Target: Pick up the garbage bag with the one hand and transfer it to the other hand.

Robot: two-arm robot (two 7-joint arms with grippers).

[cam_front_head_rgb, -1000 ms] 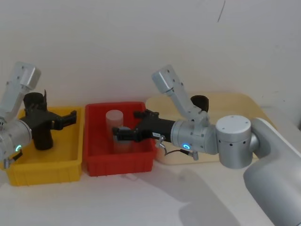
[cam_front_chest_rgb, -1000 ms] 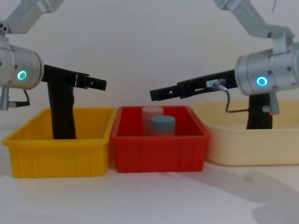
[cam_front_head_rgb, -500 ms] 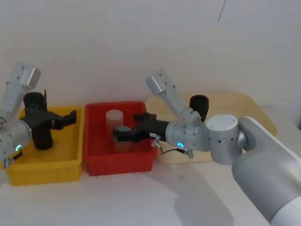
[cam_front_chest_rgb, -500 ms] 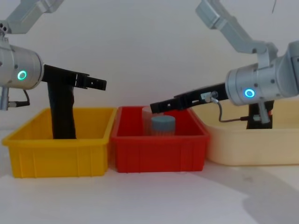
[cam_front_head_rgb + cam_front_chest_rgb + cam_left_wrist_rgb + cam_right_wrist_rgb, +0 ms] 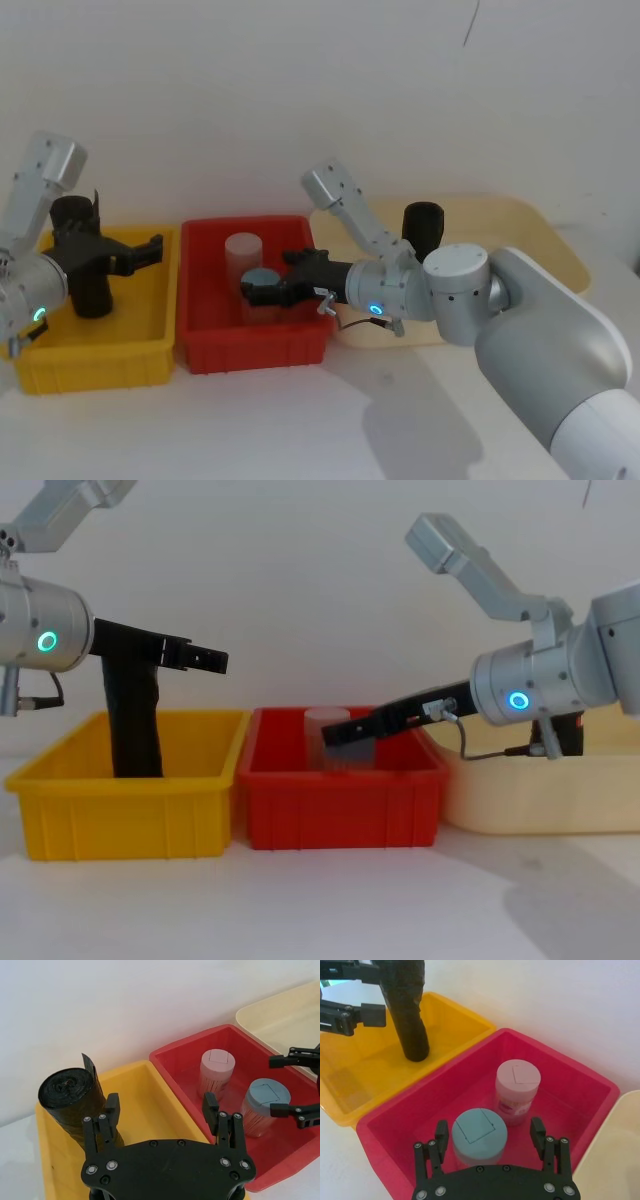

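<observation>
Bright, even light; soft shadows, slightly soft focus.

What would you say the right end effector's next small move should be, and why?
Probably closing its fingers. The right end effector is open and reaches into the red bin, with one finger on each side of the blue-lidded jar, so it looks lined up for a grasp.

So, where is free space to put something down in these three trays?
Free: the yellow tray, right of the black roll; the cream tray, right of the garbage bag; the table before the trays. Crowded: the red tray, holding a pink-lidded jar, a blue-lidded jar and the open right hand astride it.
</observation>
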